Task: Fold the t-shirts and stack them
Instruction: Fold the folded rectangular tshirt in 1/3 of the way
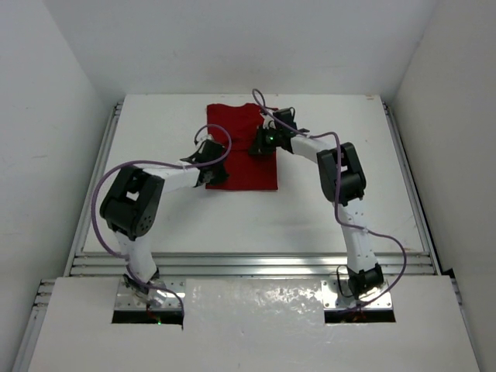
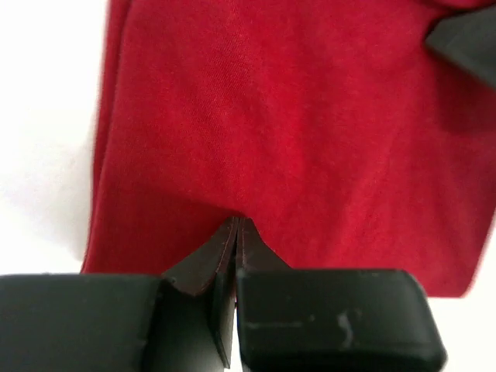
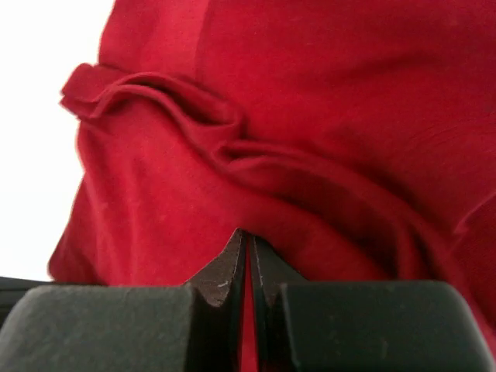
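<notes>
The dark red t-shirt (image 1: 242, 169) lies folded into an upright rectangle at the back middle of the white table. My left gripper (image 1: 209, 161) sits at its left edge. In the left wrist view that gripper (image 2: 236, 223) is shut, its tips touching smooth cloth (image 2: 294, 116), with white table showing through the slit lower down. My right gripper (image 1: 260, 144) is over the shirt's upper right part. In the right wrist view it (image 3: 246, 236) is shut with a thin strip of red between its fingers, and creases in the cloth (image 3: 325, 93) run toward the tips.
Bare white table (image 1: 155, 209) surrounds the shirt. Metal rails (image 1: 248, 263) run along the near edge and both sides, with white walls beyond. Purple cables loop over both arms. A dark part of the right gripper (image 2: 465, 35) shows in the left wrist view's top right corner.
</notes>
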{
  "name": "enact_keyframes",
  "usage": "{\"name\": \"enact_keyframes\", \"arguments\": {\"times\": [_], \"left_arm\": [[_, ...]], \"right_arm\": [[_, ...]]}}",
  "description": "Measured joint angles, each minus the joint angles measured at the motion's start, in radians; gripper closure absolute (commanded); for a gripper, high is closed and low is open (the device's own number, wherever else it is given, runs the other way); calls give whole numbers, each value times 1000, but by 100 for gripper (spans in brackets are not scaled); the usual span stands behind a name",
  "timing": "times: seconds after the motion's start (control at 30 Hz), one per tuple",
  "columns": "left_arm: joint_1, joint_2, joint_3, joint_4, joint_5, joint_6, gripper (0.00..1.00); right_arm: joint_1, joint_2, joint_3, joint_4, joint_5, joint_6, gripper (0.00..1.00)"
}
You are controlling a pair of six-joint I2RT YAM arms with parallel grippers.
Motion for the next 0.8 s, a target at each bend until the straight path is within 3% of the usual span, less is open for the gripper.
{"name": "enact_keyframes", "arguments": {"times": [0.23, 0.4, 0.57, 0.63, 0.7, 0.73, 0.8], "left_arm": [[-7, 132, 146, -66, -56, -12, 100], [-8, 129, 127, -37, -72, -15, 100], [-14, 119, 108, -19, -72, -15, 100], [-23, 98, 84, -15, -81, -14, 100], [-39, 63, 50, -34, -101, -11, 100], [-48, 42, 36, -50, -111, -11, 100], [-62, -5, 18, -87, -134, -11, 88]], "right_arm": [[-22, 136, 234, 0, 29, 15, 91], [-68, 173, 282, 44, 45, 62, 82], [-96, 233, 395, 24, 55, 72, 87], [-98, 211, 357, 34, 41, 57, 67], [-91, 103, 189, 35, 55, 19, 43], [-85, 48, 119, 19, 69, 7, 38], [-69, -75, 21, -55, 100, -29, 32]]}}
